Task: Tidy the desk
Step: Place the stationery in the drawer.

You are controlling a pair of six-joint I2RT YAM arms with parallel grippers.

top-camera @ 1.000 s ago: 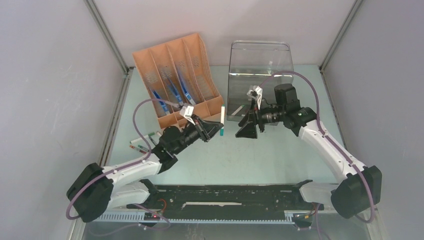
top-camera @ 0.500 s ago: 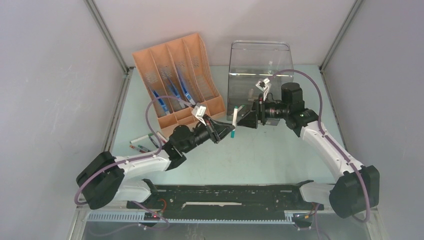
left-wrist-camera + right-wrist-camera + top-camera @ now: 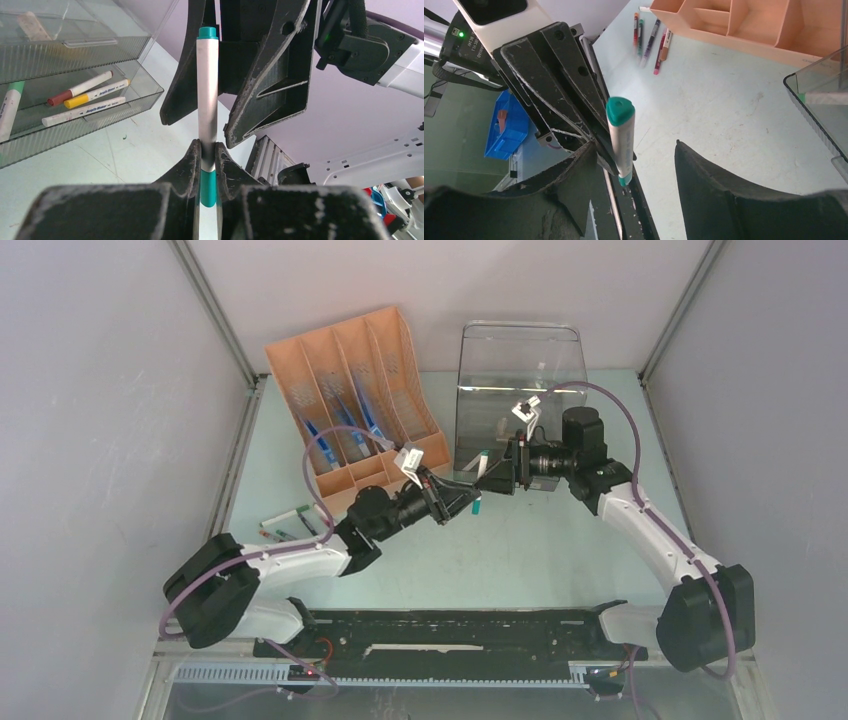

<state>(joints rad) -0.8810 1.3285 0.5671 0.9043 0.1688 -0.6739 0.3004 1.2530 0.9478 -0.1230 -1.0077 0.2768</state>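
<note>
a: left tool (image 3: 207, 151) clamped on marker (image 3: 207, 90), low on barrel by teal band. held in air above table (image 3: 560, 540). table pale green, wall to wall under both arms.

b: noted. right tool (image 3: 633, 145) spread wide, one jaw each side of capped end. gap on both sides, no contact seen.

a: risks from here?

b: looks like a hand-over. early release by left, before a firm bite by right: drop to table, then roll. off-centre bite: barrel levered sideways in left's pinch, maybe flicked out. bite on cap alone: cap pulled off, or marker left dangling.

a: little room too. tools nose to nose. with any push forward, risk of finger on finger.

b: clear bin (image 3: 520, 360) just behind right tool. risk of clipping its front wall on a swing that way.

a: hidden bits?

b: lower end of marker still visible between left fingers in left wrist view. from top, marker partly lost among black tools, some white barrel and teal ends visible.

a: several markers in bin, print unreadable. loose markers (image 3: 285, 525) near orange rack (image 3: 350, 390), count unsure. blue items in rack slots, kind unclear.
</note>
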